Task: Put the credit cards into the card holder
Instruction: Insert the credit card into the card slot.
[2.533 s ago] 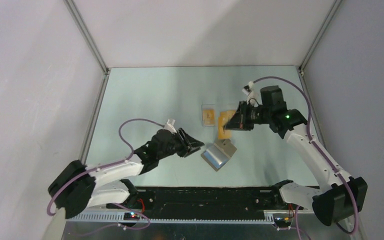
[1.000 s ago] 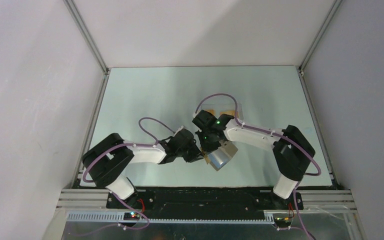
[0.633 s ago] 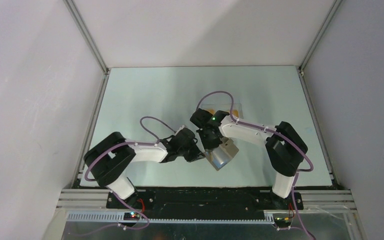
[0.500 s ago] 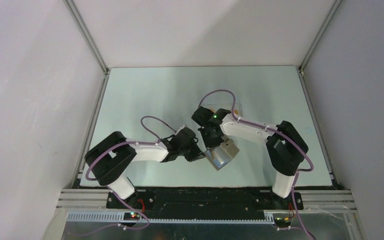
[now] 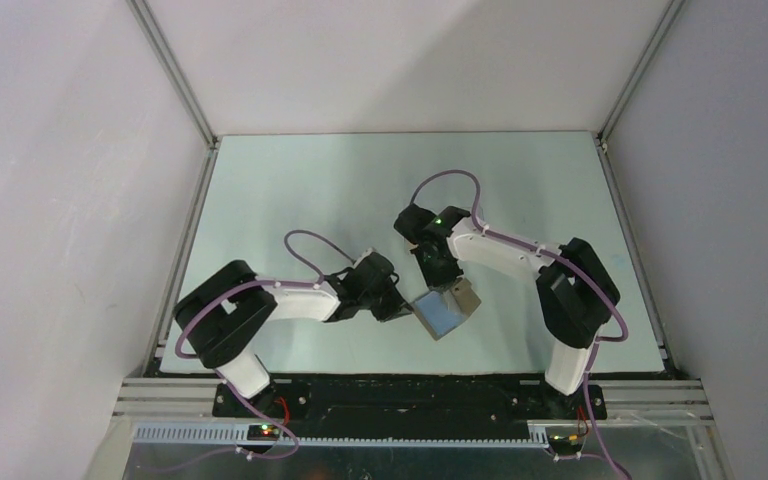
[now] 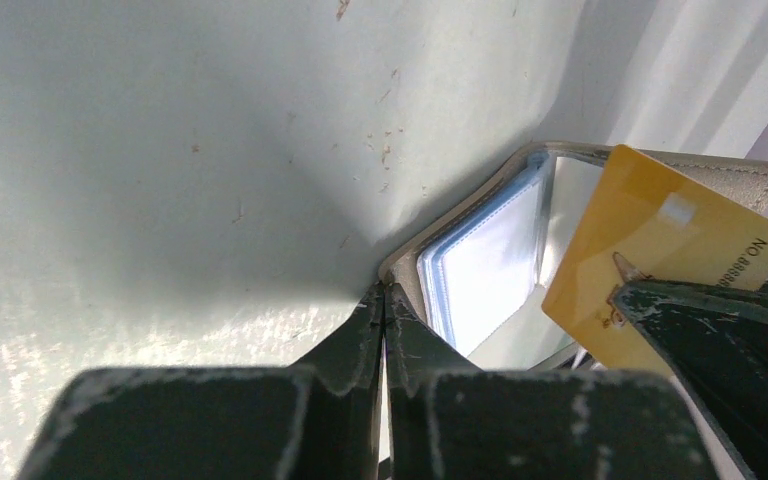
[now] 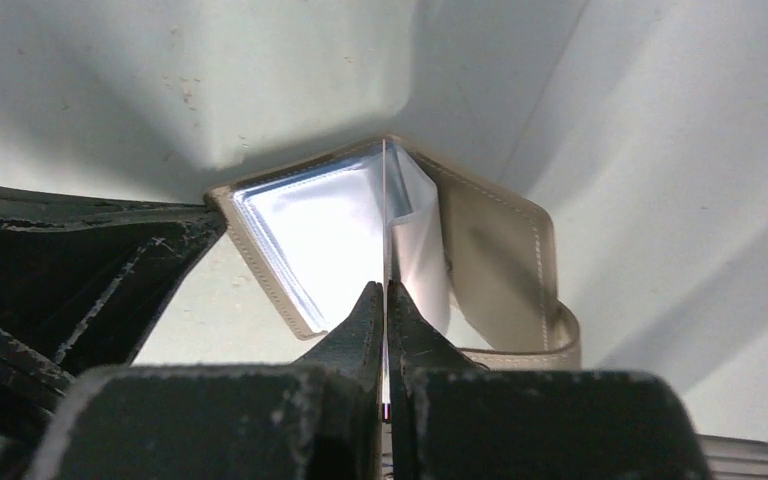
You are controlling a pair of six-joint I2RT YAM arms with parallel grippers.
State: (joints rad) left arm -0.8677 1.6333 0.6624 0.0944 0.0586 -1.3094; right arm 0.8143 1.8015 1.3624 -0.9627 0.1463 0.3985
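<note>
Card (image 6: 660, 250) detail shows only in the left gripper's camera: from above, the right gripper (image 7: 386, 300) covers it, and that gripper's own camera sees it edge-on as a thin line, clamped between closed fingers over the open card holder (image 7: 505, 250). One card shows, one holder, two grippers. The left gripper (image 6: 384, 300) has its fingers pressed together at the holder's left corner, seemingly pinching the flap's edge, though the tips hide the contact. The card is glossy orange-yellow plastic with a pale patch and printed digits. The holder is taupe and stitched, with shiny clear pockets (image 6: 480, 270), and lies on the table (image 5: 290, 200) toward its near edge.
</note>
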